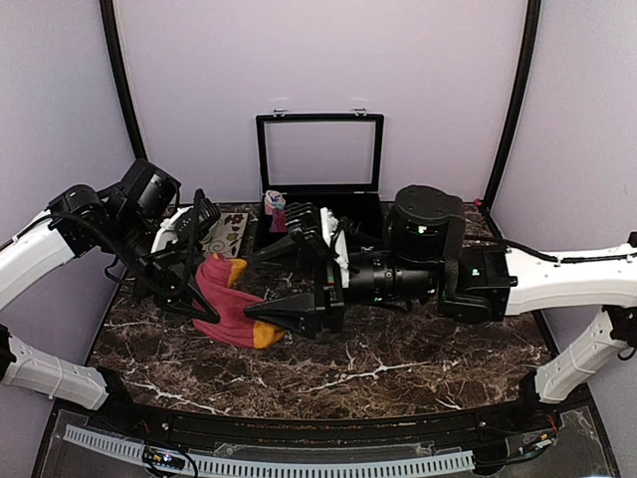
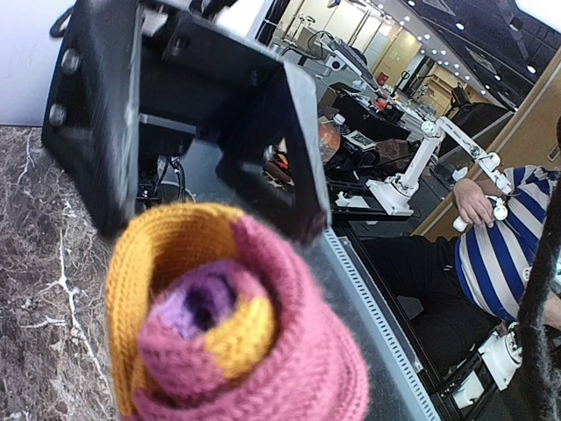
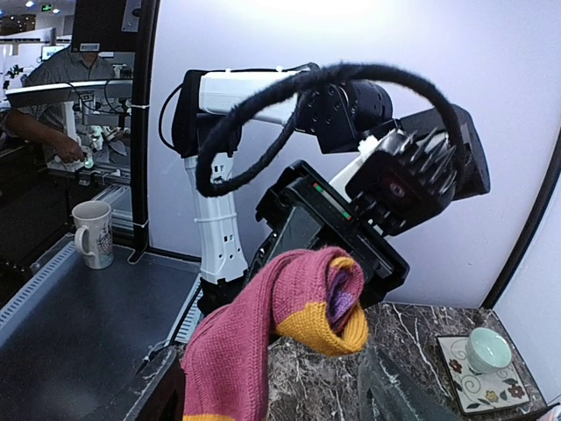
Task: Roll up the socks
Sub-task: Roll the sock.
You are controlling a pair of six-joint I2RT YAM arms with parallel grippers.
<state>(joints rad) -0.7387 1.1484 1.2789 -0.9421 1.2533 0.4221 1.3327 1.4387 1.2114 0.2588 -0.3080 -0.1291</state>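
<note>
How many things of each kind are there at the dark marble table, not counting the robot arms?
Red-maroon knitted socks with orange toe, one bundle: 1
Pink and light-blue rolled bundle: 1
Black box with open lid: 1
Patterned ceramic tile: 1
Small pale-green cup: 1
Total: 5

Maroon sock, orange and purple

No text, label, brand or number is legible in any view.
</note>
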